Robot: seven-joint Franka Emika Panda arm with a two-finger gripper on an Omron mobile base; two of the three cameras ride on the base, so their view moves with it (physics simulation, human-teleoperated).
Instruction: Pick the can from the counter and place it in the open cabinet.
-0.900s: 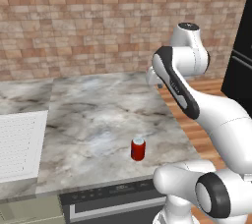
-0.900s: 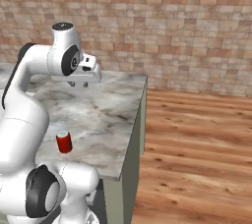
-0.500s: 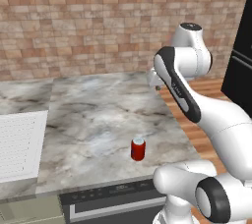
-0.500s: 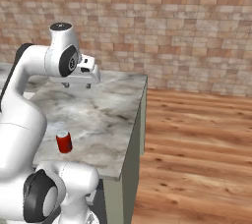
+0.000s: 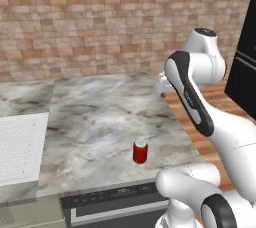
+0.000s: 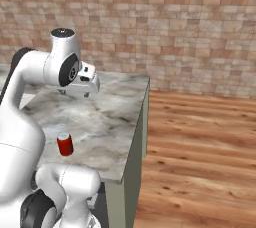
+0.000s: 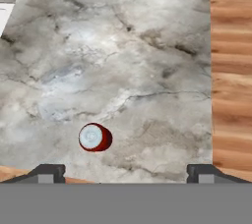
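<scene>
**Can untouched, gripper high above counter**

Left base view: the can [image 5: 140, 152] is seen upright near the front edge of the counter [image 5: 100, 117], well apart from the arm.

Right base view: the gripper [image 6: 86, 85] is held above the counter, nothing clamped.

Hand view: fingertips [image 7: 47, 173] are spread wide; the can lies off-centre toward one fingertip, so an uncorrected descent could tip it. No writing readable.

One can [image 5: 140, 152], one counter [image 5: 100, 117], one white drainboard [image 5: 20, 147].
</scene>
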